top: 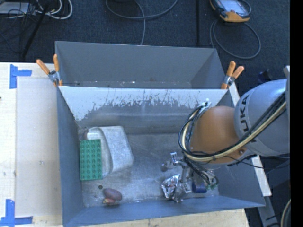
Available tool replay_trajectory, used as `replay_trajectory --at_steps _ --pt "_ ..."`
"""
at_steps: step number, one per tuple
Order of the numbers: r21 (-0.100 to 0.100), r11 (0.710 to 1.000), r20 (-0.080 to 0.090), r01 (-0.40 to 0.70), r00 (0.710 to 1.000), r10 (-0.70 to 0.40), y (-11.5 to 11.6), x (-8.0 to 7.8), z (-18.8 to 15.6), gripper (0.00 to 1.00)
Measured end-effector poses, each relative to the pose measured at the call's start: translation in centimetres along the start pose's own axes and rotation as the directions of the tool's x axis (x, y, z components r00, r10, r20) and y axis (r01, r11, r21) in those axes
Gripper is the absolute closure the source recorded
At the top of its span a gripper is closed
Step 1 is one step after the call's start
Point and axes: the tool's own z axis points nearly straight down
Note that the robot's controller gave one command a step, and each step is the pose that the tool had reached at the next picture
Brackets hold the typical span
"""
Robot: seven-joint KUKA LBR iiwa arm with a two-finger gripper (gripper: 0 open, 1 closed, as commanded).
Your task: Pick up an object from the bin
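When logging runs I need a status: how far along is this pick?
Done: the gripper sits low in the front right corner of the bin, at a crumpled silvery piece. In hand: no grasp can be confirmed. Left: securing a thing and lifting it out. The green studded plate and brown lump lie apart at left.

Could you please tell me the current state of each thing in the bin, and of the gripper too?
green studded plate: lying studs up, left side, edge against the white block.
white block: resting on the bin floor, touching the plate.
brown lump: loose, near the front left, against a small reddish-brown piece.
crumpled silvery piece: crumpled, by the gripper.
gripper: low, front right; hold unclear.
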Motion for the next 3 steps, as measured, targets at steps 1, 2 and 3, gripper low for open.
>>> replay_trajectory --at_steps 1,2,3 --pt "0.008 0.979 0.029 0.203 0.979 -0.203 -1.4 0.4 1.0 0.0" --pt "0.004 0.979 0.006 0.205 0.979 -0.205 -1.5 0.9 1.2 1.0" --pt "0.009 0.918 0.013 0.396 0.918 -0.396 0.5 -0.4 -17.1 1.0"
